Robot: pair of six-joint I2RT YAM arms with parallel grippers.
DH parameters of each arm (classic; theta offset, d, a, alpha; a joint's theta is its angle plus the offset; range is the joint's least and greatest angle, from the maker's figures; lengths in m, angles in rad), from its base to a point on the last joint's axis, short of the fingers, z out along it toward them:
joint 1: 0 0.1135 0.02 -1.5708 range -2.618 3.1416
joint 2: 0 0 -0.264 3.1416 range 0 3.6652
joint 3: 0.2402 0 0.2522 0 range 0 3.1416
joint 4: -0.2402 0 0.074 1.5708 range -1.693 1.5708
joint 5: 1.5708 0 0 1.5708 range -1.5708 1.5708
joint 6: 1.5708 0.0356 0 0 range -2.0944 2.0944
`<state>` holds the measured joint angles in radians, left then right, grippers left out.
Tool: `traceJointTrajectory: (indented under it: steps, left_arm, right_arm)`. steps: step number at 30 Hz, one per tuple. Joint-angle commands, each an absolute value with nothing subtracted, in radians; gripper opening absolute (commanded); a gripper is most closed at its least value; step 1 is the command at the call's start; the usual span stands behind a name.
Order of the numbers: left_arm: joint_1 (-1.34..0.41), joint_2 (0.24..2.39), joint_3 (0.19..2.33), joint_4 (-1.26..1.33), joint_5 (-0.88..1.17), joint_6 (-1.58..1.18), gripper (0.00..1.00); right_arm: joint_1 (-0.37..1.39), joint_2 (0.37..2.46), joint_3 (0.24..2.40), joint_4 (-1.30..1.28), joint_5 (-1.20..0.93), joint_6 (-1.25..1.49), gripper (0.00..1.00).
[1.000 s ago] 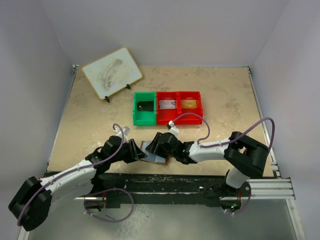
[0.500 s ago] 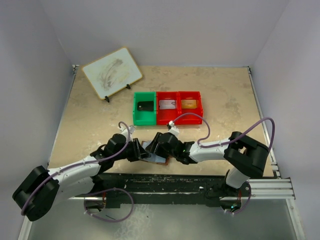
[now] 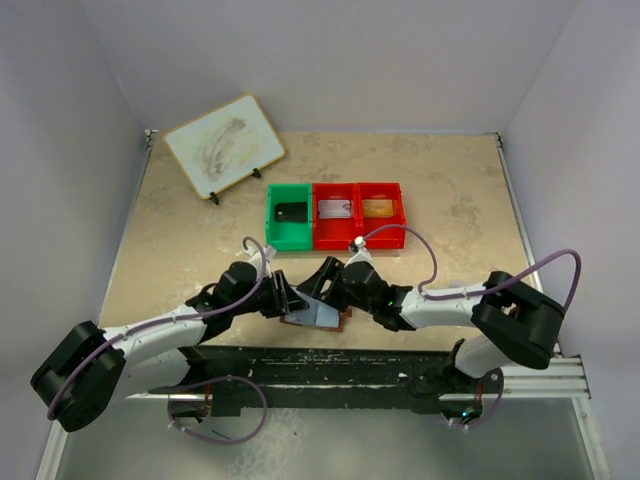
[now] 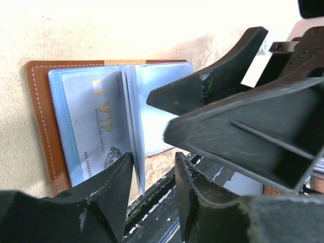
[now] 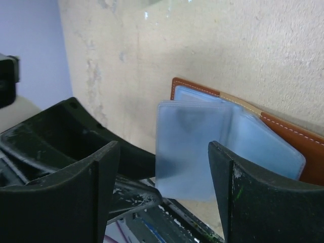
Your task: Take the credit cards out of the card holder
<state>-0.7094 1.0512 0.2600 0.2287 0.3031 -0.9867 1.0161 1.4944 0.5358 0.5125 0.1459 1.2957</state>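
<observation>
Leather, brown with pale stitching along its edge, forms the outer cover of the card holder [image 3: 318, 316], which lies open and flat on the table [image 3: 450, 200] at the near edge, just in front of my two arm bases. Inside it are pale blue-grey see-through sleeves, fanned like pages. From my left wrist I can see a light card [image 4: 98, 131] marked VIP in gold tucked inside one sleeve, with the brown cover showing as a border on the left and top. One sleeve leaf stands up from the middle fold.

My left hand [image 3: 285, 300] sits at the holder's left side, its fingers parted by a narrow gap. The bottom edge of the raised leaf reaches into that gap, beside one finger, but I am not clamped on it.

My right hand [image 3: 327, 287] is at the holder's right side, spread wide and gripping nothing. From my right wrist, a blue leaf lies between the two fingers.

Farther back on the table, well apart from the holder, are a green bin [image 3: 290, 226] and two red bins [image 3: 360, 215], each with something flat in it.
</observation>
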Motion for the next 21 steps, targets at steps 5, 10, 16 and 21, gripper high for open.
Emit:
traceJointTrajectory:
  steps: [5, 10, 16, 21]
  left_arm:
    - [-0.737, 1.151, 0.297, 0.431, 0.353, -1.043, 0.39]
    - [-0.814, 1.188, 0.340, 0.447, 0.290, -1.060, 0.39]
    - [-0.883, 1.232, 0.407, 0.352, 0.174, -1.022, 0.39]
    - [-0.902, 1.258, 0.419, 0.333, 0.140, -1.021, 0.39]
  right_arm:
    - [0.948, 1.380, 0.458, 0.557, 0.126, 1.251, 0.73]
    - [0.937, 1.269, 0.505, 0.282, 0.249, 1.233, 0.74]
    - [0.929, 1.129, 0.449, 0.243, 0.278, 1.223, 0.73]
    - [0.927, 1.055, 0.389, 0.242, 0.254, 1.238, 0.70]
